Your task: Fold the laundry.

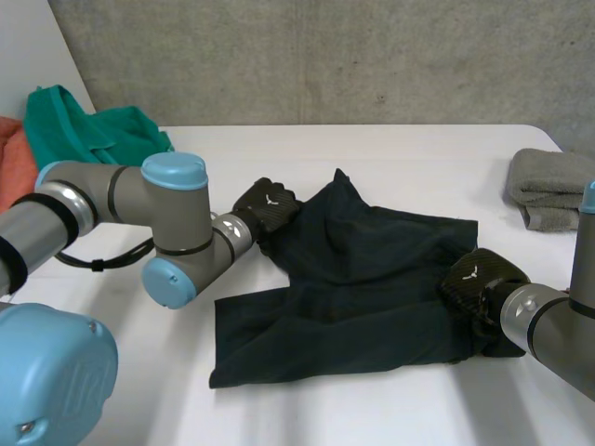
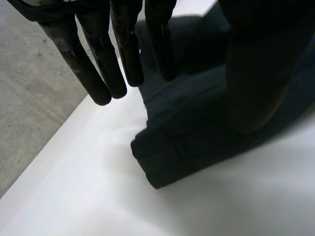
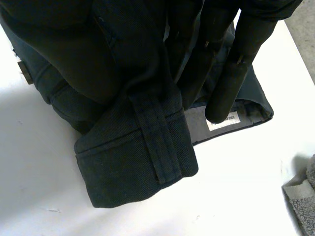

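Observation:
A dark navy garment point(image 1: 353, 288) lies spread and partly folded in the middle of the white table point(image 1: 418, 149). My left hand point(image 1: 265, 206) is at its far left edge, fingers point(image 2: 123, 44) straight and hanging just above a folded corner of the garment point(image 2: 197, 132), with nothing pinched. At the garment's right edge my right hand point(image 1: 482, 282) is shut on the cloth. The waistband with a belt loop point(image 3: 133, 162) is clamped between thumb and fingers point(image 3: 231, 73), and a white label point(image 3: 221, 120) shows beneath.
A folded grey towel point(image 1: 548, 186) sits at the table's right edge, also beside the right hand point(image 3: 305, 201). Green cloth point(image 1: 88, 130) and orange cloth point(image 1: 11, 163) are heaped at the far left. The table's edge and grey floor point(image 2: 34, 98) lie just past the left hand.

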